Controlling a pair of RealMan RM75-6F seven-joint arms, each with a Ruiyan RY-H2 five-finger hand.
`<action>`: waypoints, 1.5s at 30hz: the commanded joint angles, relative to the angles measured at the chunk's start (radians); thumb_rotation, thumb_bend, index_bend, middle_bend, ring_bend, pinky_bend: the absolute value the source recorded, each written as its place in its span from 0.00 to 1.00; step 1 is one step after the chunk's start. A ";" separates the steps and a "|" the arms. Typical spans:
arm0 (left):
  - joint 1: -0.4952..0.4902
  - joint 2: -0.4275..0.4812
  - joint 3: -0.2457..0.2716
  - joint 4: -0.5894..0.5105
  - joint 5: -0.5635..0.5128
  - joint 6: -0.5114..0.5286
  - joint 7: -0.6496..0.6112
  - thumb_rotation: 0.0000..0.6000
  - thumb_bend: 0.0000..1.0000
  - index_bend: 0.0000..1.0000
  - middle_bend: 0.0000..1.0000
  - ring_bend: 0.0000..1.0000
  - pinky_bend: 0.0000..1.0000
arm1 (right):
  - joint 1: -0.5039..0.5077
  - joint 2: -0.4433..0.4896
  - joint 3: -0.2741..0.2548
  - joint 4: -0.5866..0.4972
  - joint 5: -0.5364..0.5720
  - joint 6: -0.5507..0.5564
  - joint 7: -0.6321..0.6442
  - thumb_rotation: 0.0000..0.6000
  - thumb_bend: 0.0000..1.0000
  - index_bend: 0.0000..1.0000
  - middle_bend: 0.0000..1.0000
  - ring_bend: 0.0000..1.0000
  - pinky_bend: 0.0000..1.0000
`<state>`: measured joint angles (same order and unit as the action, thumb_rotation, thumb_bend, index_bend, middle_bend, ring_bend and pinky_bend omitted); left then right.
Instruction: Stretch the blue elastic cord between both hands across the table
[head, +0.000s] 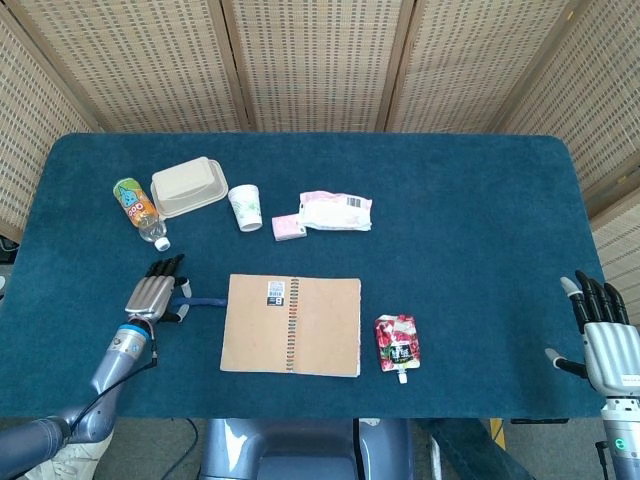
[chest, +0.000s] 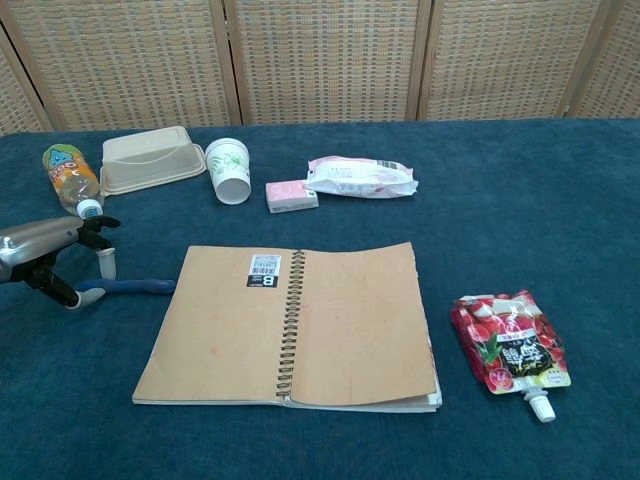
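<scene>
The blue elastic cord (head: 205, 301) (chest: 130, 287) lies flat on the blue tablecloth, running from the notebook's left edge out to the left. My left hand (head: 150, 293) (chest: 45, 255) is down at the cord's left end, fingers pointing forward and spread to either side of it; no grip on it shows. My right hand (head: 605, 340) is past the table's front right corner, fingers stretched out and empty, far from the cord. The chest view does not show the right hand.
An open spiral notebook (head: 290, 325) lies in the middle, touching the cord's right end. A red drink pouch (head: 398, 343) sits to its right. At the back left are a bottle (head: 138, 211), a beige lidded box (head: 188, 186), a paper cup (head: 245, 207), a pink packet (head: 290, 228) and a white pouch (head: 337, 211).
</scene>
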<state>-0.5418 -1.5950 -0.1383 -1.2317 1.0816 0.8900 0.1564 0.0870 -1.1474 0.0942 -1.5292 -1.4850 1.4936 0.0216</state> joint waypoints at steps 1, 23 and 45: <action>0.002 0.004 -0.001 0.001 0.000 0.002 -0.007 1.00 0.51 0.74 0.00 0.00 0.00 | 0.000 0.000 0.000 0.000 -0.001 0.000 -0.001 1.00 0.00 0.00 0.00 0.00 0.00; 0.006 0.084 -0.024 -0.039 0.364 0.099 -0.766 1.00 0.51 0.82 0.00 0.00 0.00 | 0.025 0.003 0.007 0.001 -0.007 -0.026 0.012 1.00 0.00 0.06 0.00 0.00 0.00; -0.287 -0.151 -0.141 -0.022 0.318 -0.066 -0.889 1.00 0.52 0.83 0.00 0.00 0.00 | 0.298 0.190 0.096 -0.168 -0.072 -0.317 0.446 1.00 0.08 0.42 0.00 0.00 0.00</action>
<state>-0.8193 -1.7371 -0.2726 -1.2600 1.4067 0.8314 -0.7380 0.3648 -0.9664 0.1803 -1.6771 -1.5464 1.1955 0.4483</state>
